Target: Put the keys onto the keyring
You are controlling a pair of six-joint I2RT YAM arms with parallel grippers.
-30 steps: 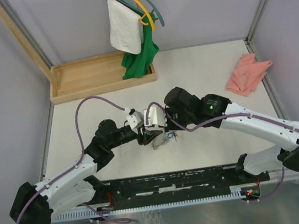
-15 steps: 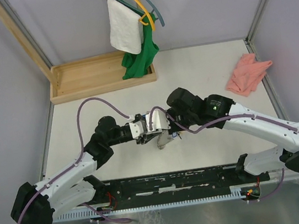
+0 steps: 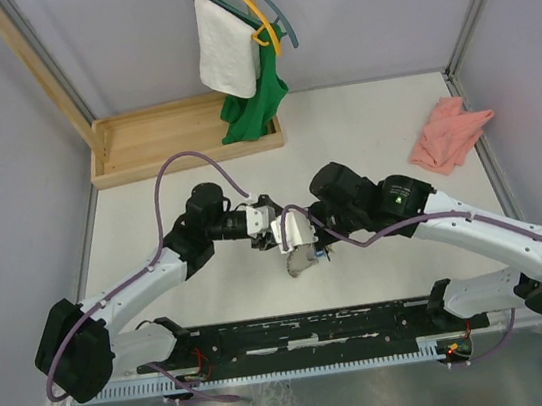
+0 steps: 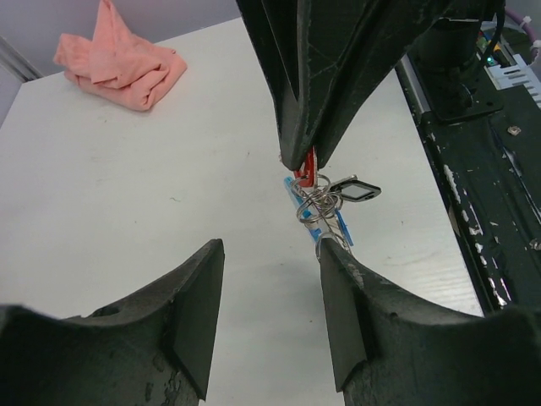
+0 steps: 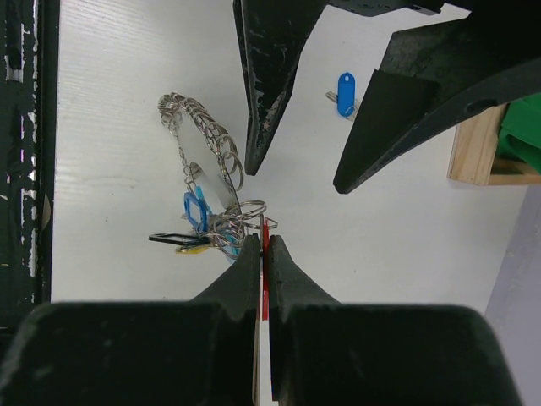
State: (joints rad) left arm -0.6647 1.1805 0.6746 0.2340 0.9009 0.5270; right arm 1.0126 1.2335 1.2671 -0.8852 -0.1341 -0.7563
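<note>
My right gripper (image 5: 263, 243) is shut on the red key (image 5: 265, 230), which stands edge-on between its pads. The key's tip sits against the wire keyring (image 5: 243, 211), part of a bundle with blue and black tags and a chain of rings (image 5: 203, 127). I cannot tell whether the key is threaded on. The blue key (image 5: 344, 93) lies alone on the table, farther off. My left gripper (image 4: 270, 249) is open and holds nothing, pointing at the keyring bundle (image 4: 321, 203) from a short way back. In the top view both grippers meet at mid-table around the bundle (image 3: 304, 259).
A pink cloth (image 3: 448, 135) lies at the right rear of the table. A wooden tray (image 3: 181, 135) stands at the left rear under hangers carrying a white towel (image 3: 228, 52) and a green garment (image 3: 255, 104). A black rail (image 3: 319, 327) runs along the near edge.
My left arm has moved only slightly, its gripper turned a little, still close to the bundle and still open. My right gripper has shifted slightly nearer with the red key and bundle.
</note>
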